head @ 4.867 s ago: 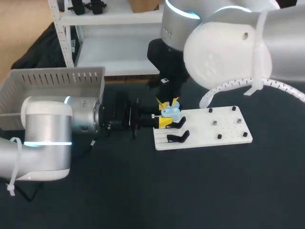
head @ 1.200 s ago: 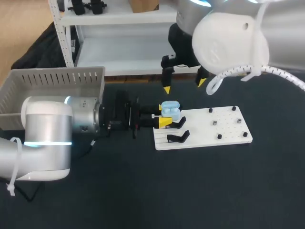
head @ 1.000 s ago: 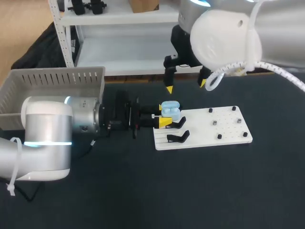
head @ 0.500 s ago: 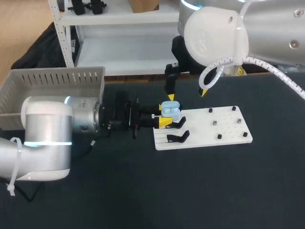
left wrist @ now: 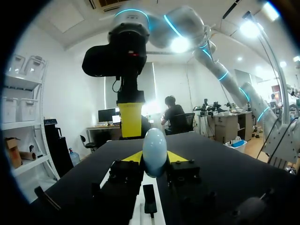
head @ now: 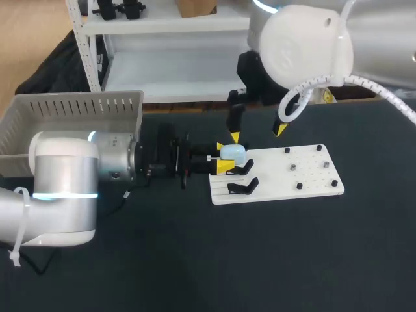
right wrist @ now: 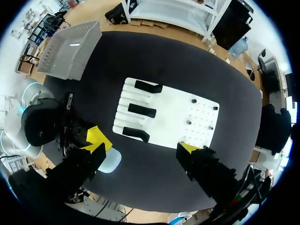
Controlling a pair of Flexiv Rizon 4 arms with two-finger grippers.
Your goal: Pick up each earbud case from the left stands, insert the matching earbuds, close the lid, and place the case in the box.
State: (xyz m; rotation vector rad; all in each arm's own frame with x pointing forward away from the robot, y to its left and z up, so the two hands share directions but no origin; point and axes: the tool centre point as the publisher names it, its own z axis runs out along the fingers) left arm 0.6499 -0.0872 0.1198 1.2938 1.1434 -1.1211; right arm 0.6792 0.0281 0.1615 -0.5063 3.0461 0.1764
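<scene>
Seen from above, the left gripper is clenched on the small pale blue glossy plastic earbud case. It holds the case just over the ten o'clock corner of the flat white stand board. The right gripper hangs above, fingers spread, grasping nothing. The grey slotted plastic box sits off at nine o'clock, well apart, with the left arm's own bulk between.

In the left wrist view, the case stands egg-like between the yellow tips, lid seemingly down. One right finger hangs just beyond it. I'd guess the case is light, hard and slick, and apt to squirt free. It is best pinched across its broad flanks.

In the right wrist view, the case lies just beside one spread finger. Three black stands on the board crowd near.
</scene>
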